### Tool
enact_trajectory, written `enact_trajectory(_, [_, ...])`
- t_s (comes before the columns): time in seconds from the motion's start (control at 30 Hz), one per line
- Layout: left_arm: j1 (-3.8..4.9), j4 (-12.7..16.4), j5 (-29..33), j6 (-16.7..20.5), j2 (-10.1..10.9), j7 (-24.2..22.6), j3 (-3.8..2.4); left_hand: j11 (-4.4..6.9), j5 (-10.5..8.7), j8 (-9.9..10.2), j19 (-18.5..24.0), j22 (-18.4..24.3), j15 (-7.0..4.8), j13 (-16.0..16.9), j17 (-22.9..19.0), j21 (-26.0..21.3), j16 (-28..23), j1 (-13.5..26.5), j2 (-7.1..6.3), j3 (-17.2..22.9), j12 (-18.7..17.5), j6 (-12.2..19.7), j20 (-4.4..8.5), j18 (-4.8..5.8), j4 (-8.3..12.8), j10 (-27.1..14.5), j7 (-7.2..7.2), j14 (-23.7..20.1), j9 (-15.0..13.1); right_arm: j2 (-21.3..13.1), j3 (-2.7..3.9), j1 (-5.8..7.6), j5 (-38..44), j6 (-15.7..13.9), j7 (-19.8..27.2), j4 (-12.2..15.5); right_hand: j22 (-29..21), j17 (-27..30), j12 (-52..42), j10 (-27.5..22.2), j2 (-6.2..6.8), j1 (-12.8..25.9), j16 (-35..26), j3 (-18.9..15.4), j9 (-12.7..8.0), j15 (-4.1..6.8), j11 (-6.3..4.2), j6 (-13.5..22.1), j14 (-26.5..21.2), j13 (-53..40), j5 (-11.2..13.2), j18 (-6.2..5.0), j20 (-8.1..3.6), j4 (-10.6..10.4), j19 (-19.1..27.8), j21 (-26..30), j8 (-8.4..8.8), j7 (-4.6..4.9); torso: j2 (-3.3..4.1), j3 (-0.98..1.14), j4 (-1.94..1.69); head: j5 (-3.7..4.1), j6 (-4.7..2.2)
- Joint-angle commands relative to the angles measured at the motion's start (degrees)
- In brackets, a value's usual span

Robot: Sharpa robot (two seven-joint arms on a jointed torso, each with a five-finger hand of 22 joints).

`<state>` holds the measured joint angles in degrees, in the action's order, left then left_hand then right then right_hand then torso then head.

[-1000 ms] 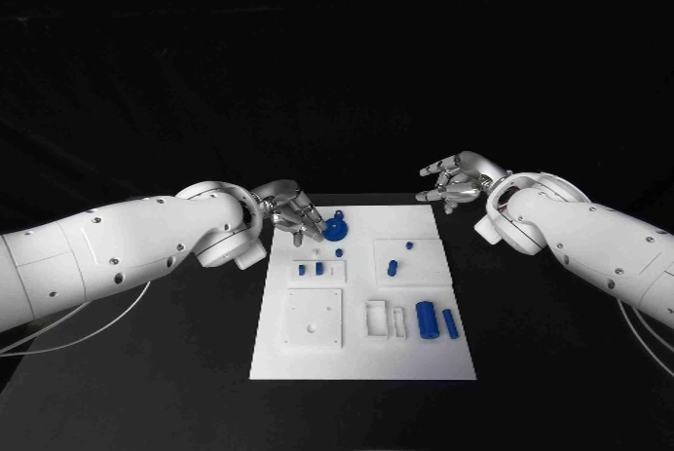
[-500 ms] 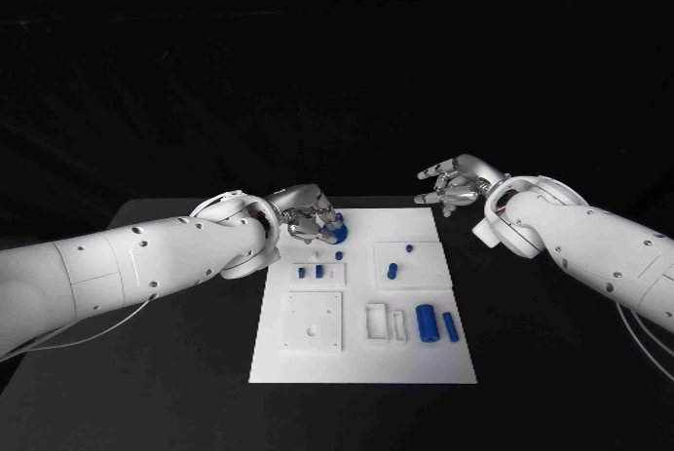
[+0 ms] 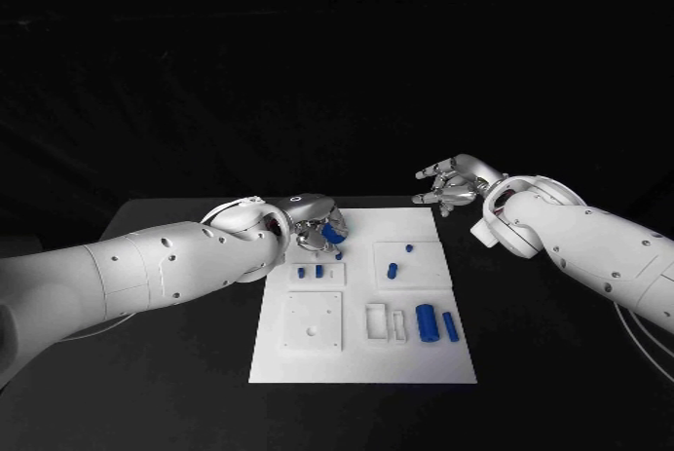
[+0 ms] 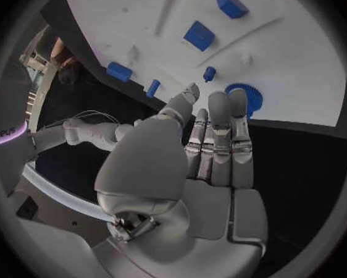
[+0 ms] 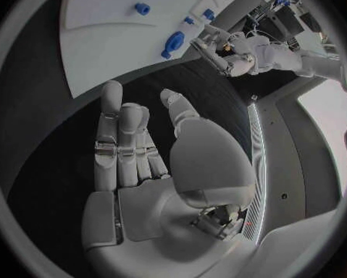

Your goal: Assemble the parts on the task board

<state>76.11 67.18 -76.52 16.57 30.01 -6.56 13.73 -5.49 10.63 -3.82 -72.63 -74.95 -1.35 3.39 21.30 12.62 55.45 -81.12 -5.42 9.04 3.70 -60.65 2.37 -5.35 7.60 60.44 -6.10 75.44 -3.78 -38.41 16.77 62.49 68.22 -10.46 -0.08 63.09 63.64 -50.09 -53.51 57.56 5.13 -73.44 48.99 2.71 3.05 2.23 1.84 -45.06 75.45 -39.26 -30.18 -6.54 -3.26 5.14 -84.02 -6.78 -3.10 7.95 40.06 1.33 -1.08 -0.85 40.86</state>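
— Where's my left hand (image 3: 312, 223)?
— Curled over the task board (image 3: 362, 363)'s far corner, its fingers (image 4: 218, 114) together, tips just above the blue gear (image 4: 246, 96).
— And my right hand (image 3: 452, 183)?
— Raised beyond the board, fingers (image 5: 112, 108) apart, empty.

White task board (image 3: 422, 358) on a black table (image 3: 168, 393), dotted with blue parts. A blue toothed gear (image 3: 331, 233) sits at the silver left hand (image 3: 312, 220); the right hand (image 3: 452, 183) is silver too.
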Motion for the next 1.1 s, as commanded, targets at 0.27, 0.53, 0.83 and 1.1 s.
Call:
enact_trajectory(0.27, [-0.71,-2.0,-5.2,-0.3,-1.1,-1.5,0.0,0.11,0.15,0.2,-0.2,-1.2,0.2,-0.1,-0.5,0.8,1.7,-0.2,0.16,0.8,-0.3,0.0,-0.22,-0.61,0.2,1.1,-0.3,-0.6,0.1,0.1,0.02,-0.02,-0.1,0.0,0.9,0.1,-7.7,6.5,12.9,3.1,0.07,-0.1,-5.3,1.0,0.1,-0.38,0.17,0.2,-2.2,14.8,-0.2,0.44,0.32,0.2,0.7,3.0,0.01,0.17,-0.07,0.06,-0.03,0.6,0.22])
enact_trajectory(0.53, [-0.84,-2.6,-5.7,-1.0,-1.7,-1.8,0.0,0.36,0.13,0.2,0.0,-1.3,0.19,-0.1,-0.6,2.1,3.1,0.5,0.62,2.5,-0.4,-0.7,-0.23,-0.84,0.9,2.8,-0.2,-0.5,0.0,0.0,0.02,-0.02,-0.4,0.0,0.9,0.1,-17.7,10.0,14.8,3.7,-0.01,-0.4,-9.5,0.6,0.1,-0.56,0.37,-0.4,-1.5,19.8,-0.2,0.73,0.47,0.1,0.7,2.7,-0.02,0.22,-0.07,0.02,-0.04,0.47,0.32])
enact_trajectory(0.83, [-1.24,-3.4,-5.8,-2.0,-2.3,-2.0,0.0,1.05,0.07,0.2,0.4,-1.3,-0.16,-0.1,-0.6,4.1,4.5,1.7,0.76,5.3,-0.4,-1.1,0.13,-0.67,1.6,5.9,0.0,-0.4,0.1,0.0,0.02,-0.01,-0.5,0.1,1.0,0.3,-19.9,10.0,14.6,3.6,0.05,-0.5,-9.6,0.5,0.1,-0.56,0.39,-0.3,-1.5,20.7,-0.2,0.8,0.45,0.1,0.4,2.5,-0.01,0.23,-0.07,0.02,-0.07,0.5,0.47])
enact_trajectory(1.1, [-1.63,-4.0,-5.8,-2.9,-2.7,-1.8,0.0,1.2,-0.22,0.2,1.1,-1.2,-0.18,0.0,-0.7,5.9,5.3,2.5,0.56,6.7,-0.4,-0.9,0.2,-0.62,2.0,6.6,-0.08,-0.5,0.1,-0.1,0.02,-0.01,-0.5,0.2,0.9,0.4,-19.9,10.0,14.6,3.6,0.05,-0.5,-9.6,0.5,0.1,-0.56,0.39,-0.3,-1.5,20.7,-0.2,0.8,0.45,0.1,0.4,2.5,-0.01,0.23,-0.02,0.02,-0.04,0.54,0.56])
